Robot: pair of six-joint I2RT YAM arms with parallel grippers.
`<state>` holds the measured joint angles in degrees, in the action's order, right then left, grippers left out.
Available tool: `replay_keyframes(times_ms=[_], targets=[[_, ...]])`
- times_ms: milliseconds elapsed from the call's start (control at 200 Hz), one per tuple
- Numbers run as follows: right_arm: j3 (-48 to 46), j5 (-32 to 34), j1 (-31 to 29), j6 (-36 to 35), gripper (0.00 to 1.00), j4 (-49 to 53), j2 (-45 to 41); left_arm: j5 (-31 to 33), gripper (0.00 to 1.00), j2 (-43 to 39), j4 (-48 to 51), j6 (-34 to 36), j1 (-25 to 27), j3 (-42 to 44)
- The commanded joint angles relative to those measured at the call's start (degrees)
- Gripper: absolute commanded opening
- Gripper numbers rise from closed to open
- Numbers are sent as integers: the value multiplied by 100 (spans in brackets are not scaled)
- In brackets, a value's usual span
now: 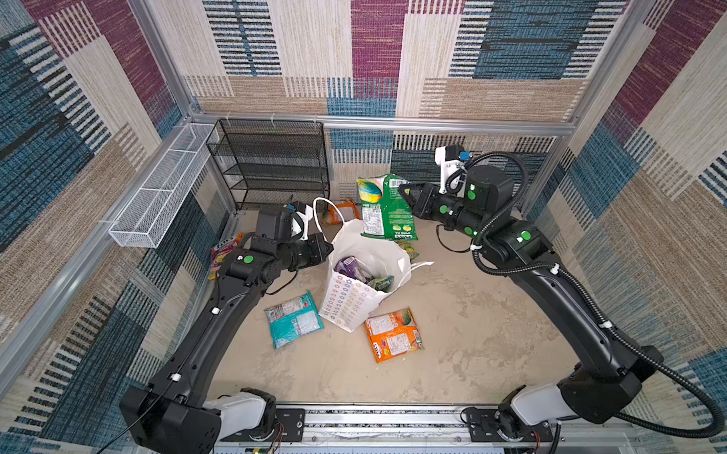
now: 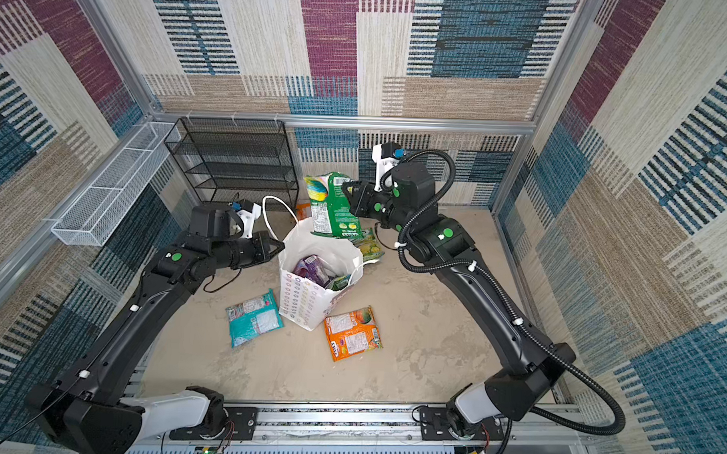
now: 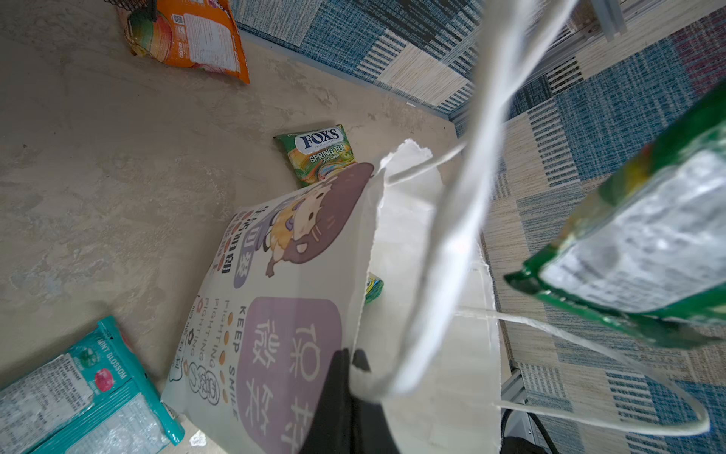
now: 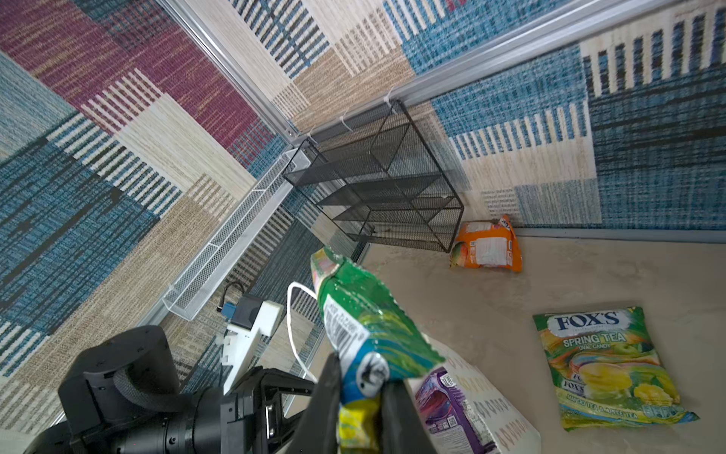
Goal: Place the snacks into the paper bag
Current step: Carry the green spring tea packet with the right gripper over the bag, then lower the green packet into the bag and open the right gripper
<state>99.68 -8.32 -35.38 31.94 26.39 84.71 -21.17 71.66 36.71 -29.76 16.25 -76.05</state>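
We hang the green pouch above the paper bag's far rim, right fingers clenched on one end, ready to drop it in. Left fingers pinch the bag's rim to steady its mouth open. A teal pouch and an orange pouch lie beside the bag.

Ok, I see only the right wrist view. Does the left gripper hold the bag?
Observer: Yes. The left gripper is shut on the rim of the bag.
Operator: Are there pouches that I cannot see?
Observer: A teal pouch and a second orange pouch lie on the near side of the bag.
Operator: Any more?
Observer: A pink-yellow pouch lies beyond the left arm, partly hidden by it.
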Motion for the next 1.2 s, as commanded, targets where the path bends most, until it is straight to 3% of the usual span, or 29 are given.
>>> replay_keyframes(times_ms=[0, 776, 926, 1192], targets=[[-276, 172, -149, -92, 2, -286, -43, -12, 0, 4, -252, 43, 1, -6], [-1372, 436, -984, -180, 6, -366, 230, 50, 0, 21, -234, 40, 0, -6], [-1355, 452, -1011, -189, 14, -322, 274, 82, 0, 21, -221, 47, 1, -6], [-1206, 515, -1015, -224, 37, -223, 234, 278, 0, 54, -98, 57, 1, -45]])
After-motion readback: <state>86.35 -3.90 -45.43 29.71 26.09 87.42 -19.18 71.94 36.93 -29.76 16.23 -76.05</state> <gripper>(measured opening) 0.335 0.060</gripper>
